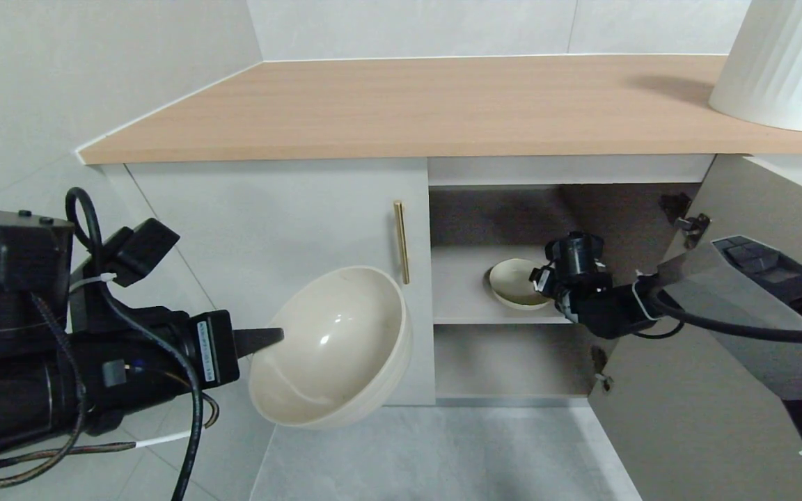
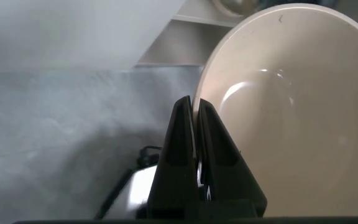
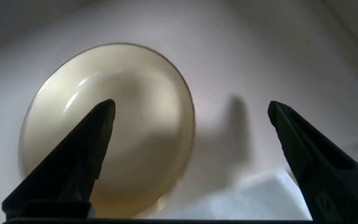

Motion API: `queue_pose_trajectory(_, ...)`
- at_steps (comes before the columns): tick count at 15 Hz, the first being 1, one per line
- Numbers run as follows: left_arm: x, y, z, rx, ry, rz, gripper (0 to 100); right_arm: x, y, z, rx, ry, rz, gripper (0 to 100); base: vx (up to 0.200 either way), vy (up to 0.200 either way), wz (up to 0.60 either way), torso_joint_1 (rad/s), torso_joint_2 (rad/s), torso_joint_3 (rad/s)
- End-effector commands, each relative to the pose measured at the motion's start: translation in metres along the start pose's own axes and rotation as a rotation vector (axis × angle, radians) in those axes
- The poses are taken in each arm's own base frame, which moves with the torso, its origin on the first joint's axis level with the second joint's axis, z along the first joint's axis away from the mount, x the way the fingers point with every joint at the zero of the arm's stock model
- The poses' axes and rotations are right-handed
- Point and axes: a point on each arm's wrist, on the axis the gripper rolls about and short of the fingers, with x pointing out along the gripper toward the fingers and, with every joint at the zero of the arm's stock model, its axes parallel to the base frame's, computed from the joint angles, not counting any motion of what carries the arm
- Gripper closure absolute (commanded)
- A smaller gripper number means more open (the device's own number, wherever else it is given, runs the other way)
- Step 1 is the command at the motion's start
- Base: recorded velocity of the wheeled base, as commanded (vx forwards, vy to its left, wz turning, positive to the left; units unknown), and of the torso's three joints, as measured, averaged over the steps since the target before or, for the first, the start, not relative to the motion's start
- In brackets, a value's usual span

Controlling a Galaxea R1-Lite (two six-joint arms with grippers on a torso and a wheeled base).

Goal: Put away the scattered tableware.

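My left gripper [image 1: 272, 339] is shut on the rim of a large cream bowl [image 1: 335, 348], holding it in the air before the closed cabinet door, low at the left. In the left wrist view the fingers [image 2: 194, 134] pinch the bowl [image 2: 291, 106] at its edge. A small cream plate [image 1: 514, 283] lies on the shelf inside the open cabinet. My right gripper [image 1: 544, 278] is inside the cabinet just at the plate's right side. In the right wrist view it stands open [image 3: 191, 118] above the plate [image 3: 107, 124], with nothing between its fingers.
The cabinet's right door [image 1: 693, 390] hangs open beside my right arm. A gold handle [image 1: 401, 240] is on the closed left door. A wooden countertop [image 1: 408, 104] runs above, with a white ribbed container [image 1: 784, 62] at its right end. A lower cabinet compartment [image 1: 505, 362] lies under the shelf.
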Motion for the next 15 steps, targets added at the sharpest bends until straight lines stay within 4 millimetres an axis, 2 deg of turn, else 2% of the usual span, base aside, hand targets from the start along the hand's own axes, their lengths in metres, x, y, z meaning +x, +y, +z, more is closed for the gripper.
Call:
queue_pose_trajectory(1, 0.013, 0.002, 0.0, 0.026, 0.02, 0.037, 100, -0.048, 0.005, 0.03, 0.001, -0.004, 0.065, 0, 0.0, 0.0, 0.0, 0.0, 0.0, 0.0)
queue_pose_trajectory(2, 0.017, 0.003, -0.001, 0.043, 0.026, 0.054, 100, -0.071, 0.01, 0.035, -0.015, 0.021, 0.12, 0, 0.0, 0.0, 0.0, 0.0, 0.0, 0.0)
queue_pose_trajectory(3, 0.023, -0.002, 0.003, 0.066, 0.027, 0.05, 100, -0.109, 0.016, 0.043, -0.043, 0.077, 0.21, 0, 0.0, 0.0, 0.0, 0.0, 0.0, 0.0)
queue_pose_trajectory(5, 0.036, -0.005, -0.002, 0.085, 0.051, 0.084, 100, -0.167, 0.022, 0.056, -0.087, 0.154, 0.335, 0, 0.0, 0.0, 0.0, 0.0, 0.0, 0.0)
queue_pose_trajectory(8, 0.06, -0.005, -0.018, 0.175, 0.106, 0.191, 100, -0.237, 0.02, 0.063, -0.214, 0.247, 0.42, 0, 0.0, 0.0, 0.0, 0.0, 0.0, 0.0)
queue_pose_trajectory(9, 0.067, -0.008, -0.024, 0.2, 0.121, 0.216, 100, -0.255, 0.021, 0.061, -0.242, 0.271, 0.448, 0, 0.0, 0.0, 0.0, 0.0, 0.0, 0.0)
queue_pose_trajectory(11, 0.076, -0.016, -0.036, 0.261, 0.147, 0.241, 100, -0.277, 0.022, 0.053, -0.29, 0.31, 0.489, 0, 0.0, 0.0, 0.0, 0.0, 0.0, 0.0)
queue_pose_trajectory(15, 0.079, -0.029, -0.053, 0.337, 0.162, 0.262, 100, -0.298, 0.022, 0.031, -0.424, 0.344, 0.554, 0, 0.0, 0.0, 0.0, 0.0, 0.0, 0.0)
